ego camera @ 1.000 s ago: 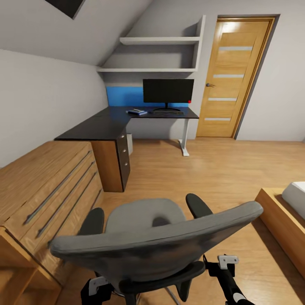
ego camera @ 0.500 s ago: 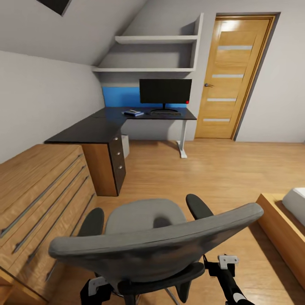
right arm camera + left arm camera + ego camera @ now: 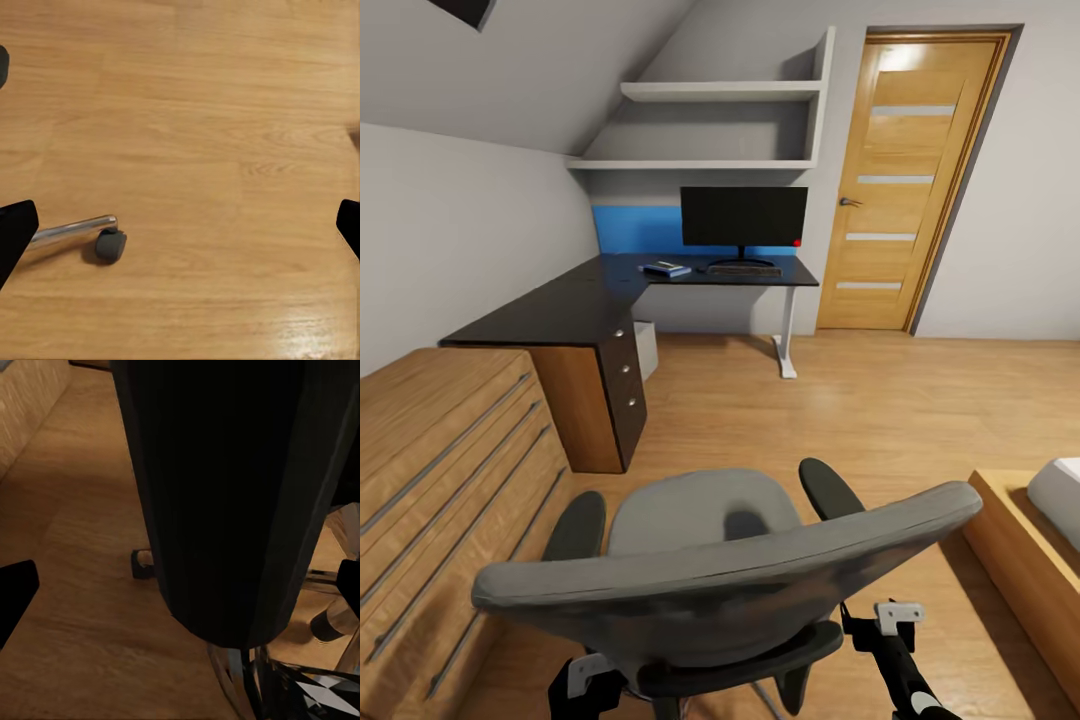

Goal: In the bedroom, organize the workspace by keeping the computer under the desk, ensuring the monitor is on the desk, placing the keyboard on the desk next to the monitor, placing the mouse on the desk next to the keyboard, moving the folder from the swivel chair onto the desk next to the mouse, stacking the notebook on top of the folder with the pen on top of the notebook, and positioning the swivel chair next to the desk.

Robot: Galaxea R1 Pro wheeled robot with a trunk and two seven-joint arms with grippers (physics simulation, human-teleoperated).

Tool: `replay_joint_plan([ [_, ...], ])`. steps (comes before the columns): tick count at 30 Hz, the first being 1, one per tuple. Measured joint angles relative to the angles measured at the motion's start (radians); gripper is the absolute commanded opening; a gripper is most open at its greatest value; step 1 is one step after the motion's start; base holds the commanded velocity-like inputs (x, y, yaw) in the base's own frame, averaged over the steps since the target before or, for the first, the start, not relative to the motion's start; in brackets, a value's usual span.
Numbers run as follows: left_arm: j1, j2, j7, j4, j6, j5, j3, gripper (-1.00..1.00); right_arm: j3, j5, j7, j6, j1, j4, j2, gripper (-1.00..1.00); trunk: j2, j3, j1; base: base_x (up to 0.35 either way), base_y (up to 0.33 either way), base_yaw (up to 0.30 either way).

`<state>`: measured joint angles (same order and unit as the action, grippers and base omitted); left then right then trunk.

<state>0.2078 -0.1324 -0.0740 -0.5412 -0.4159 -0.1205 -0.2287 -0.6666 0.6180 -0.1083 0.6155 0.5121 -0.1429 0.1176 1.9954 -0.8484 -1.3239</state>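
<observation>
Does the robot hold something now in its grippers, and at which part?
Nothing. The right gripper is open over bare floor. The left gripper is open too, its fingertips apart beside the chair.

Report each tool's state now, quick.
Left tool: open, straddling the grey swivel chair's dark underside.
Right tool: open, empty, over the wooden floor.

The dark L-shaped tabletop (image 3: 575, 305) carries a monitor (image 3: 743, 217) along its far edge. A keyboard (image 3: 744, 270) lies just before it, and a small stack (image 3: 666, 268) sits near the inner corner.
</observation>
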Motion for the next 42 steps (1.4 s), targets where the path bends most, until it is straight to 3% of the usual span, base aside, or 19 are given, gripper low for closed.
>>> replay_joint_plan([
  [26, 0.000, 0.002, 0.000, -0.001, 0.000, -0.004, 0.002, 1.00, -0.003, -0.003, 0.000, 0.002, 0.000, 0.015, 0.000, 1.00, 0.000, 0.000, 0.000, -0.042, -0.006, 0.000],
  [42, 0.000, 0.003, -0.001, -0.001, 0.000, -0.001, 0.001, 1.00, -0.003, -0.003, 0.000, 0.005, 0.000, 0.028, 0.000, 1.00, 0.000, 0.000, -0.001, -0.251, -0.138, 0.000],
])
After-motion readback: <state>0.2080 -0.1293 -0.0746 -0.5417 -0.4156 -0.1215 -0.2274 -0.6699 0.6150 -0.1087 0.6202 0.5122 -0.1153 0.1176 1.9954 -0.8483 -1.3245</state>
